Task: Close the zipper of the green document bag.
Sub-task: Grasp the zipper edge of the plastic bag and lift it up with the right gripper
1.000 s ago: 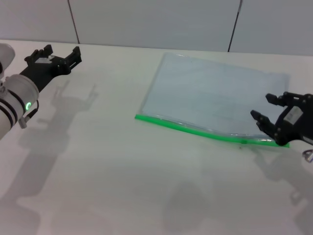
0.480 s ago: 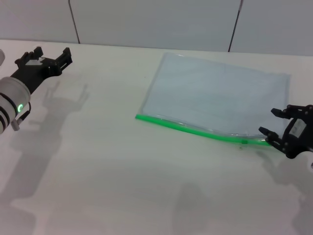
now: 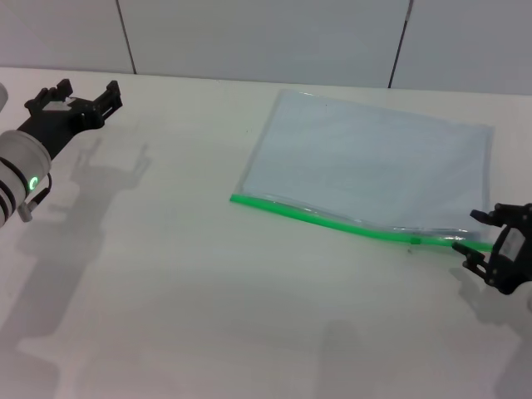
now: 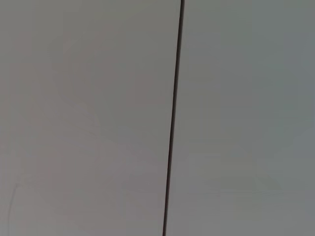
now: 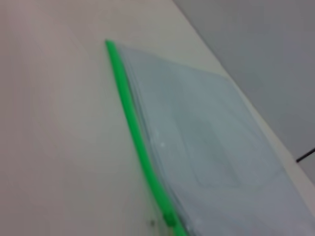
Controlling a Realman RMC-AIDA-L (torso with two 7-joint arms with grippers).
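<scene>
The green document bag (image 3: pixel 366 162) lies flat on the white table, right of centre. Its zipper (image 3: pixel 332 220) runs along the near long edge, with a small slider tab (image 3: pixel 413 240) close to the right end. My right gripper (image 3: pixel 470 240) is open and low over the table at the zipper's right end, which lies below its fingers. In the right wrist view the zipper (image 5: pixel 135 132) and the bag (image 5: pixel 211 147) stretch away, and the slider tab (image 5: pixel 170 219) is near the camera. My left gripper (image 3: pixel 83 90) hangs open at the far left, away from the bag.
The white table (image 3: pixel 183 283) stretches bare to the left of the bag and in front of it. Grey wall panels (image 3: pixel 249 37) stand behind the table's far edge. A wall panel seam (image 4: pixel 173 118) is all the left wrist view holds.
My right gripper has drawn back toward the near right, off the bag's corner to the very end of the zipper. The left arm shifted left earlier and now holds still.
</scene>
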